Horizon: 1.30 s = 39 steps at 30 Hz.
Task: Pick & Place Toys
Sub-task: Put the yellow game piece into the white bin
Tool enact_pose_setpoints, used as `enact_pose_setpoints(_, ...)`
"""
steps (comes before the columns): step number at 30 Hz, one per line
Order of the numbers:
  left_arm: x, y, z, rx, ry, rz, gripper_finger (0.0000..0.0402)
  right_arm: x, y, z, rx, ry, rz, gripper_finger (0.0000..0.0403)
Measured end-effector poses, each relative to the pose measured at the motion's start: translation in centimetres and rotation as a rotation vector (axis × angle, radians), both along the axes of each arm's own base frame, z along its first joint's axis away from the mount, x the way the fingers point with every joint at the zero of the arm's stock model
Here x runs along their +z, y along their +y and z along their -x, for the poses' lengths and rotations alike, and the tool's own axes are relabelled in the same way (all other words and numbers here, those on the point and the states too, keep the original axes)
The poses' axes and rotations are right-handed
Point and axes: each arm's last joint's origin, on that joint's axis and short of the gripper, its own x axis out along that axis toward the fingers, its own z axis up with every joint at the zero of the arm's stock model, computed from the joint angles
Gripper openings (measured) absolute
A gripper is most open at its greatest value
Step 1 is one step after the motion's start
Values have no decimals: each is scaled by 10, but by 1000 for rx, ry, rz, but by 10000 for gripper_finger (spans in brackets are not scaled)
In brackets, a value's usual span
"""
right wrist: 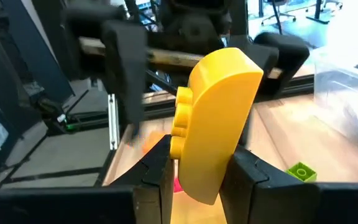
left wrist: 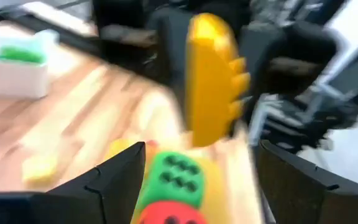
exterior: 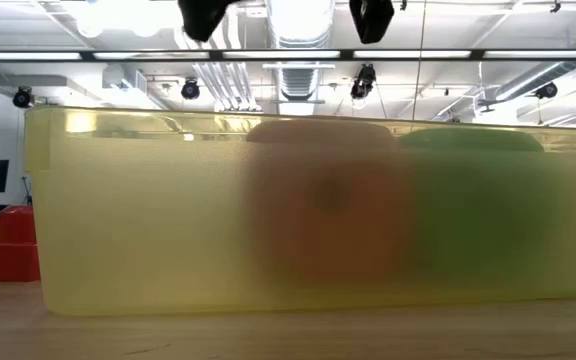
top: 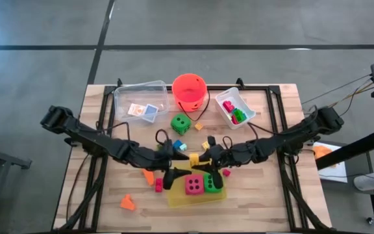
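From above, your two arms meet over the middle of the wooden surface (top: 271, 195). The right end effector (top: 200, 158) holds a yellow brick (top: 194, 158), and the left end effector (top: 174, 170) sits just beside it. Below them the yellow tray (top: 180, 197) carries a pink die (top: 193, 185) and a green die (top: 212, 183); another green die (top: 180, 123) lies near the orange-red bucket (top: 189, 91).

At surface level, you see the tray wall (exterior: 138, 230) filling the frame, with the pink die (exterior: 323, 215) and green die (exterior: 493, 210) blurred behind it.

Your left wrist camera shows its fingers (left wrist: 114, 180) spread apart, holding nothing, the yellow brick (left wrist: 210, 81) beyond them.

Your right wrist camera shows the fingers (right wrist: 157, 177) clamped on the yellow brick (right wrist: 216, 124), which stands upright.
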Motion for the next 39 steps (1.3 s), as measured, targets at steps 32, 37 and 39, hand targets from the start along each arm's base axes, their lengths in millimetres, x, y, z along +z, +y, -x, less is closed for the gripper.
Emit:
enact_pose_setpoints(32,3,10,82,153,270,-77,296,-26,-211,85,-814,734,-543,84)
enact_pose_setpoints(37,3,9,82,150,271,-84,296,-30,-237,96,-901,748,-594,84)
enact_pose_setpoints(39,3,10,82,150,274,-86,296,-30,-247,96,-925,761,-601,84)
